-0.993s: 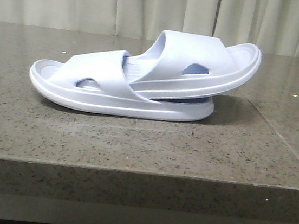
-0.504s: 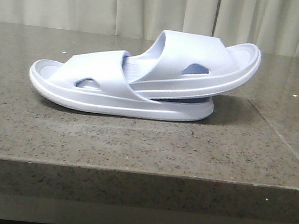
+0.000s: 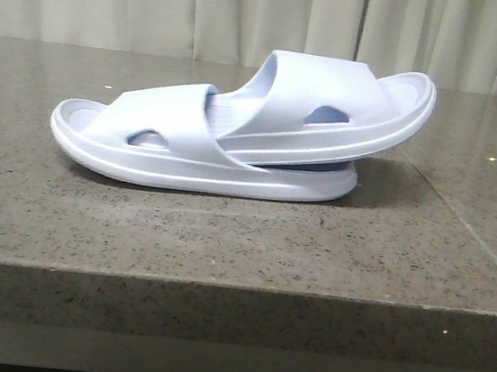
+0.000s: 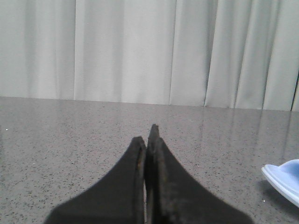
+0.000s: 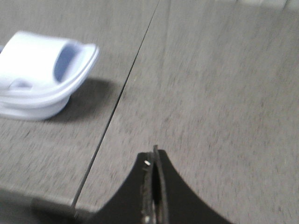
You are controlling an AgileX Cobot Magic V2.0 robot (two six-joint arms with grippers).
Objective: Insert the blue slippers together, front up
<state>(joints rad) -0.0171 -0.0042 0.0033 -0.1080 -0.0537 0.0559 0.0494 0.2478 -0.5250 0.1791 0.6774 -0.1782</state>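
Observation:
The two blue slippers lie nested on the grey stone table. The lower slipper lies flat with its open end to the left. The upper slipper is pushed under the lower one's strap and tilts up to the right. Neither gripper shows in the front view. In the left wrist view my left gripper is shut and empty over bare table, with a slipper's edge off to one side. In the right wrist view my right gripper is shut and empty, apart from the stacked slippers.
A seam runs across the table between my right gripper and the slippers. The table's front edge lies in front of the slippers. Pale curtains hang behind the table.
The slippers sit a hair further right in the front view; otherwise nothing has visibly changed.

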